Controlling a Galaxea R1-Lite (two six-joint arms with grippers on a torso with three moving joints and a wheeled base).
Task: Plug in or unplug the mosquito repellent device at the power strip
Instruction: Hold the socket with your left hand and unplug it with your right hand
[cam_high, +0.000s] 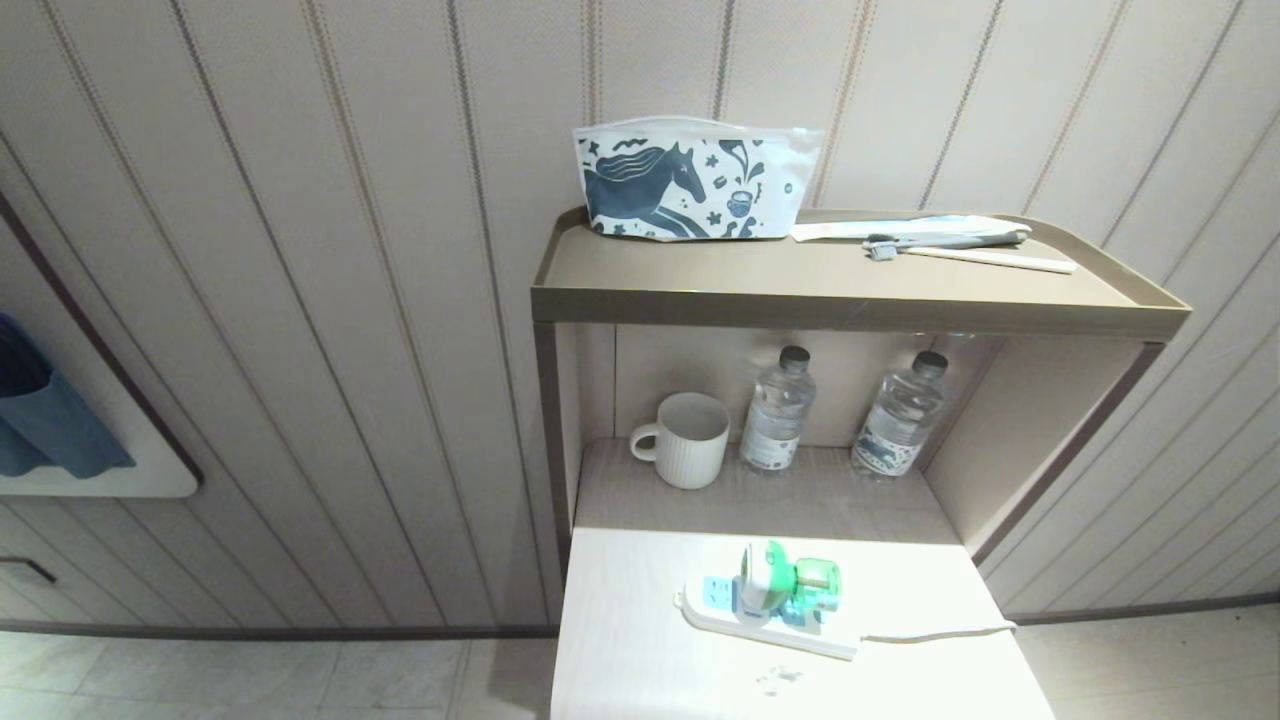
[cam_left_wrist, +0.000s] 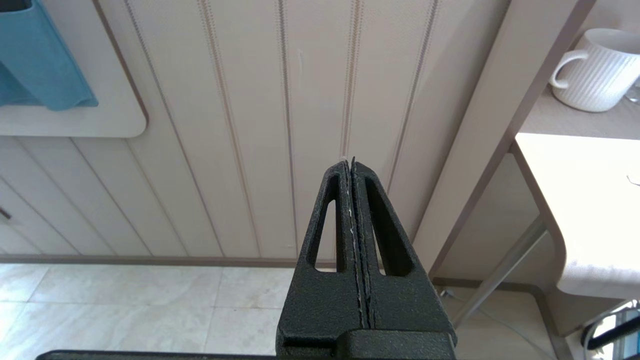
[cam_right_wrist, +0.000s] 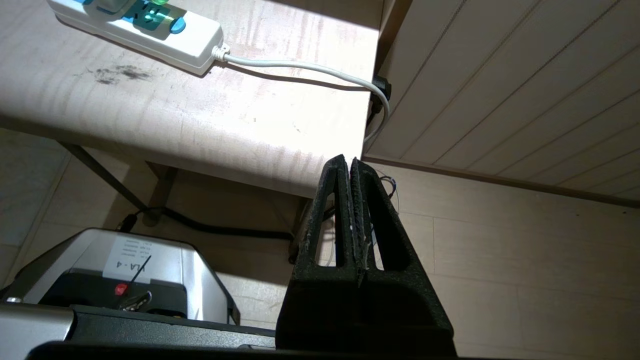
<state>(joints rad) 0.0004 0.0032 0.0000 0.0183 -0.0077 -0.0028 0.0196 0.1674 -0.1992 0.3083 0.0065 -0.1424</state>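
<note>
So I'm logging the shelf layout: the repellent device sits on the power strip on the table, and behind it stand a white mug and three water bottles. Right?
Not quite: the head view shows two water bottles, not three. The rest holds: the mosquito repellent device sits on the power strip on the table, with the white mug behind.

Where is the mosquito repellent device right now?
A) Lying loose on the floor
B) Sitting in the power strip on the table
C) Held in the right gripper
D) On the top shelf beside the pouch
B: in the head view the mosquito repellent device stands on the power strip on the table, with neither gripper near it.
</note>
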